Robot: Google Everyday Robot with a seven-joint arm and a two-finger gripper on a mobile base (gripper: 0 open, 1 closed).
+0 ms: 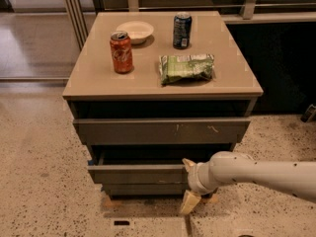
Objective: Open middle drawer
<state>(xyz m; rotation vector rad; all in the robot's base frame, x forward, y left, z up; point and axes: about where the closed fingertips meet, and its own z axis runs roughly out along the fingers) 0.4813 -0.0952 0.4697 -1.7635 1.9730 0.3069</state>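
Office-like break area: speckled floor [39, 181], glass partition [34, 38], snacks [186, 68] on a cabinet [227, 80], tool [188, 184] by its middle drawer [138, 174]

One arm [266, 174], pale off-white, comes in from the right edge low in the view and runs nearly level toward the left, rising slightly to a rounded wrist joint [219, 167]. The gripper [188, 183] sits low, just right of centre, pointing left. Tan fingers [189, 201] are spread well apart, one angled up and left, the other hanging down toward the floor.
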